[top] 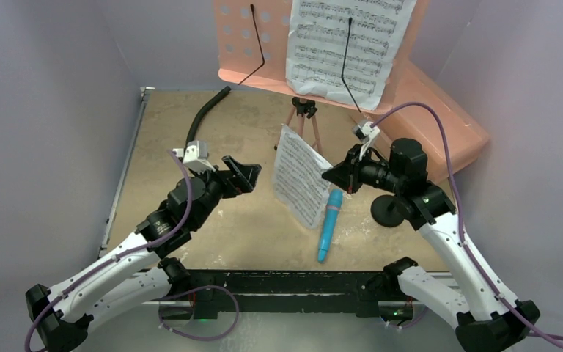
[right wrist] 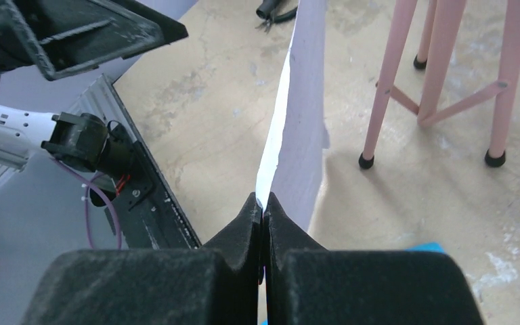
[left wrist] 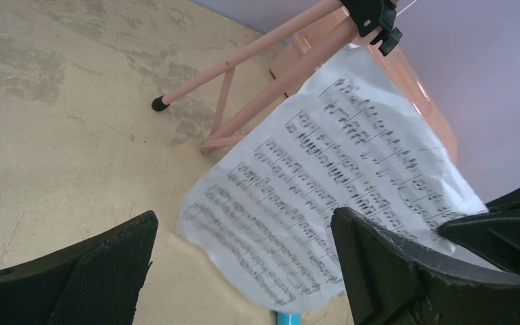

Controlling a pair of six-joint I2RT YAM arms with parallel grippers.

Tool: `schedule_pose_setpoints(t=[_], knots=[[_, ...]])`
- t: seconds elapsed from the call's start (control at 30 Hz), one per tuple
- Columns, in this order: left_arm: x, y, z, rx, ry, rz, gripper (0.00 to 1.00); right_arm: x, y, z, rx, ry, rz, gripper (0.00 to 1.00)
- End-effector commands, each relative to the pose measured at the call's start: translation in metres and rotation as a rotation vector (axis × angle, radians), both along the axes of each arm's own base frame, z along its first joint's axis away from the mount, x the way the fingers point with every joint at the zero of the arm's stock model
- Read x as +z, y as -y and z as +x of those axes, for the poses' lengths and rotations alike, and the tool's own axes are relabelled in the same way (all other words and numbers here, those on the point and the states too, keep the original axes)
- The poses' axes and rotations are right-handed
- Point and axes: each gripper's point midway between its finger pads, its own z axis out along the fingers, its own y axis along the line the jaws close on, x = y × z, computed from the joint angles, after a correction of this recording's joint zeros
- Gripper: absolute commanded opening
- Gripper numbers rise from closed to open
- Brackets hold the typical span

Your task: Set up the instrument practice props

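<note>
The pink perforated music stand (top: 245, 37) stands at the back on tripod legs (top: 304, 121), with one sheet-music page (top: 344, 44) on its right half. My right gripper (top: 335, 176) is shut on the edge of the second page (top: 298, 176) and holds it upright above the table; that page shows edge-on in the right wrist view (right wrist: 298, 108). My left gripper (top: 245, 174) is open and empty, facing the held page (left wrist: 325, 183) from the left. The blue toy microphone (top: 329, 224) lies on the table below the page. The black round-base mic stand (top: 388, 211) sits by my right arm.
A curved black hose (top: 204, 117) lies at the back left. A large translucent pink box (top: 440, 125) stands at the back right behind the stand. The tripod feet (right wrist: 365, 161) are near the held page. Grey walls close in the table.
</note>
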Motion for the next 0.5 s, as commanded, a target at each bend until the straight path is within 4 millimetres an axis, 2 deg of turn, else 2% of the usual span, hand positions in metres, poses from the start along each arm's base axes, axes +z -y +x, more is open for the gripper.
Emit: schedule_pose_setpoints(t=[0.0,0.47], knots=[[0.008,0.0,0.008,0.014,0.028,0.027,0.99,0.031,0.0,0.004,0.014,0.164,0.021,0.0],[0.006,0.017,0.015,-0.04,0.036,0.086,0.99,0.04,0.002,-0.002,0.025,0.218,0.026,0.0]])
